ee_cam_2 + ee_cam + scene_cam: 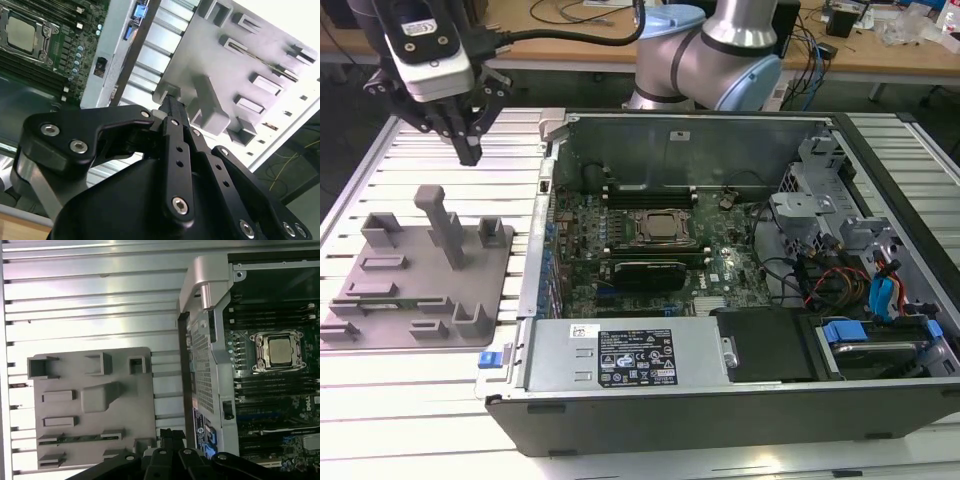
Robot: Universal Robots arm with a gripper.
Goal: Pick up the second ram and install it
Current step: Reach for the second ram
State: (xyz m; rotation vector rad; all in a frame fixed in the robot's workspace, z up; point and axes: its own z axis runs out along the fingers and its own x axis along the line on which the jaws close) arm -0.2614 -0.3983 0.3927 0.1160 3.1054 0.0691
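second ram mostly hidden in fixture

Robotics lab, slotted table, cabled benches

Grey arm bends over from the back, wrist out toward the exterior view's left. Pincer hangs in the air, pointing straight down, black fingers closed together, tips touching.
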